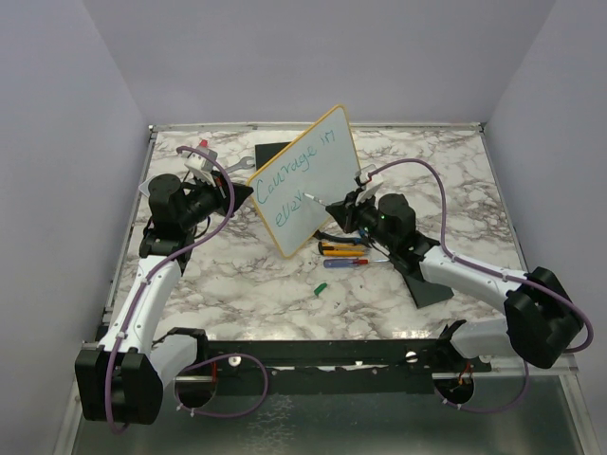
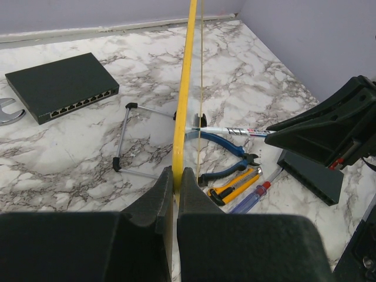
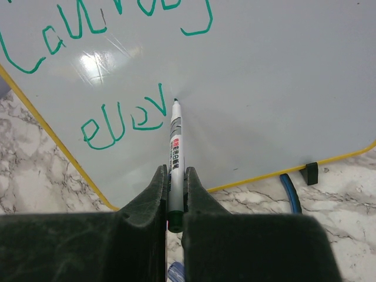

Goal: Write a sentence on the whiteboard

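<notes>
Over the marble table (image 1: 427,284), left gripper (image 2: 175,176) clamps the whiteboard (image 1: 322,161); right gripper (image 3: 174,173), clenched on the marker (image 3: 175,135), should press lightly, steadily.

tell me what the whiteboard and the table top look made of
The whiteboard: glossy white face, probably coated board, going by the bright glare on it; its thin yellow rim looks plastic. The table: white with grey marble veining, fairly matte; real stone or printed laminate, I cannot tell.
</notes>
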`<act>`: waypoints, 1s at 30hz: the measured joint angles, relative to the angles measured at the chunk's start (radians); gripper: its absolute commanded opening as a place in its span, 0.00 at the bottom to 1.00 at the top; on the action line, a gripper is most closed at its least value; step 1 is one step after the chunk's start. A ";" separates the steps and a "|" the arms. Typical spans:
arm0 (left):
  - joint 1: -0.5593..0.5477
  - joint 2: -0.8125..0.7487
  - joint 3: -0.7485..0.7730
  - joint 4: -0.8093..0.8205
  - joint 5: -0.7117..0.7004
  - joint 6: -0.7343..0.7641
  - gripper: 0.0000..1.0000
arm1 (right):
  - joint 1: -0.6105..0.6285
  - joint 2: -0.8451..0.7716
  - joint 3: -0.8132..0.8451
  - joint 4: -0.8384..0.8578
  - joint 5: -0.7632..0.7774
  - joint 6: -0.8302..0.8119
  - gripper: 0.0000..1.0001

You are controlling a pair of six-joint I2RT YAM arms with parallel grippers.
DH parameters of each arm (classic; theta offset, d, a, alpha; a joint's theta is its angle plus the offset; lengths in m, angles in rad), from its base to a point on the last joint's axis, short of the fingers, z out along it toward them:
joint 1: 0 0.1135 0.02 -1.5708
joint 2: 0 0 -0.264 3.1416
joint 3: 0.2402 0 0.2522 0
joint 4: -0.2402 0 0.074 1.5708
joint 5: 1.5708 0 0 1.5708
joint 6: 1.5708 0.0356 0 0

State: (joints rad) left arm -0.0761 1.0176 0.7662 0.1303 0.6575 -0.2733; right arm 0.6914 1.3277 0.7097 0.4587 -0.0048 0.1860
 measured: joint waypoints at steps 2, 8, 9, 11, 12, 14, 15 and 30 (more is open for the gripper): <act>0.000 0.000 0.000 0.000 0.000 0.000 0.00 | 0.000 0.000 -0.002 0.000 0.001 0.000 0.01; 0.000 0.000 0.000 0.000 0.000 0.000 0.00 | 0.000 0.000 -0.035 0.003 0.021 0.004 0.01; 0.000 0.000 0.000 0.000 0.000 0.000 0.00 | -0.002 0.000 -0.041 0.003 0.024 0.005 0.01; 0.000 0.000 0.000 0.000 0.000 0.000 0.00 | -0.002 0.000 -0.048 0.002 0.029 0.005 0.01; 0.000 0.000 0.000 0.000 0.000 0.000 0.00 | -0.002 0.000 -0.049 0.002 0.031 0.005 0.01; 0.000 0.000 0.000 0.000 0.000 0.000 0.00 | -0.002 0.000 -0.049 0.002 0.034 0.005 0.01; 0.000 0.000 0.000 0.000 0.000 0.000 0.00 | -0.002 0.000 -0.049 0.002 0.034 0.004 0.01; -0.003 -0.001 0.000 0.001 0.000 0.000 0.00 | -0.002 -0.069 -0.049 0.019 0.058 -0.008 0.01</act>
State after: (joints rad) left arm -0.0788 1.0164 0.7662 0.1310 0.6579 -0.2733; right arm 0.6899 1.2591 0.6605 0.4782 0.0528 0.1780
